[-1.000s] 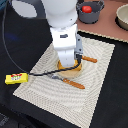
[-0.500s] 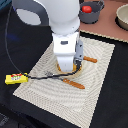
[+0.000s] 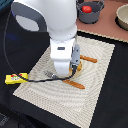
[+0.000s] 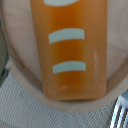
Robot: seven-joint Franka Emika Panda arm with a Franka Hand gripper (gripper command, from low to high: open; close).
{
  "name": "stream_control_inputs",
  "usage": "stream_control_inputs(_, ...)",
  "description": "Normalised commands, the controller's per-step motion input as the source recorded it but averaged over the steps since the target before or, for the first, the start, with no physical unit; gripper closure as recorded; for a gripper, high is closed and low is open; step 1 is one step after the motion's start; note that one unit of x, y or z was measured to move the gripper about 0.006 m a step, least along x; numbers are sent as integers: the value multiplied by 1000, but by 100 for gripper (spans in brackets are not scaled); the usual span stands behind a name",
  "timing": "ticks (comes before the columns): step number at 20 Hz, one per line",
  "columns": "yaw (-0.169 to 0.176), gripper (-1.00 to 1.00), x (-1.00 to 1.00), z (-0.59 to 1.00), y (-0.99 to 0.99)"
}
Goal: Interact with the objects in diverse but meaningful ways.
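Observation:
In the wrist view a golden-orange bread loaf [image 4: 70, 50] with white stripes lies in a shallow wooden bowl [image 4: 27, 82] and fills most of the picture. My gripper [image 3: 68, 73] hangs straight over that bowl on the woven placemat [image 3: 95, 92]. A grey finger shows at the right of the white hand in the exterior view, and none show in the wrist view. A grey-blue pot [image 3: 91, 14] holding a red tomato [image 3: 87, 8] stands at the back. A yellow block [image 3: 16, 77] lies on the dark table at the exterior view's left.
A metal fork [image 4: 119, 112] lies beside the bowl. Two orange cutlery handles rest on the mat on either side of the hand. A tan bowl [image 3: 122, 16] sits at the back right. A black cable [image 3: 10, 55] loops off the arm.
The hand has sunk slightly toward the bowl and stayed over the same spot. Nothing else has moved.

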Motion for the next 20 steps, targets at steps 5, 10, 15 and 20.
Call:
stream_control_inputs(5, 0, -100, 156, -200, 33)
stream_control_inputs(10, 0, -100, 156, -214, 20)
stream_control_inputs(15, 0, -100, 174, -201, 22)
stream_control_inputs(20, -1, -100, 173, -199, 17)
